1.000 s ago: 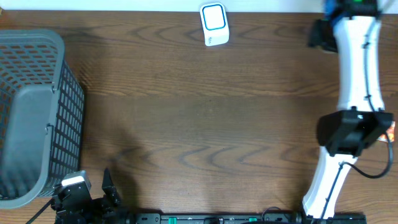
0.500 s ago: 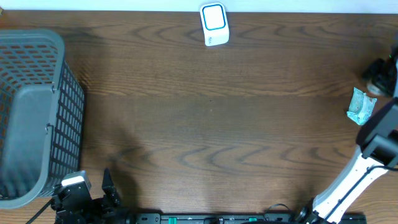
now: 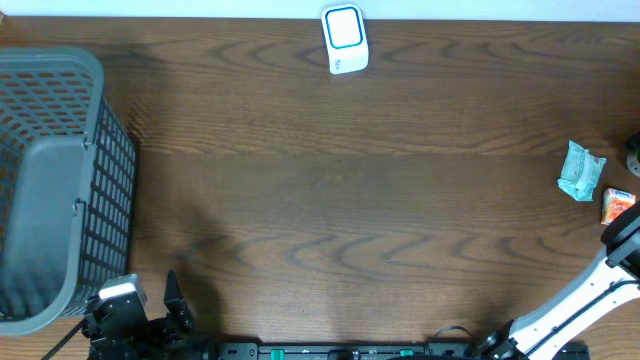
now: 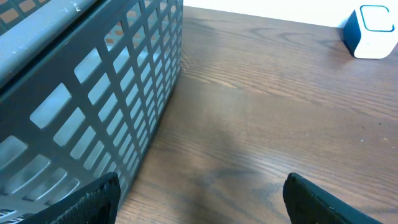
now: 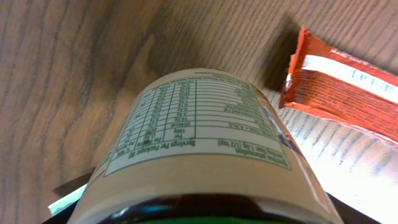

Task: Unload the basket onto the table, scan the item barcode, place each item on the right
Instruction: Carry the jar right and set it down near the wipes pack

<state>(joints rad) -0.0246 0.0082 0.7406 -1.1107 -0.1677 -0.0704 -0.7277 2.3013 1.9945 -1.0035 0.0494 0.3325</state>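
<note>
So the right arm (image 3: pixel 606 283) has swung way off to the right since a second ago: it was stretched up the right side of the table (image 3: pixel 330 200) then, now only a white bit of it pokes in at the bottom right corner. That uncovered a teal packet (image 3: pixel 580 171) and an orange packet (image 3: pixel 617 205) lying near the right edge.

The bottle (image 5: pixel 199 146) pretty much fills the right wrist view, nutrition label facing the camera, with the wood underneath and the orange packet just beside it. Honestly can't tell if the right gripper is clamped on it or not, its fingers don't really show.

The left gripper (image 4: pixel 202 205) sits at the near left corner with its jaws wide apart and nothing between them, right beside the grey basket (image 3: pixel 50 180).

The scanner (image 3: pixel 344 38) stands at the far edge, middle of the table, well apart from the bottle
</note>
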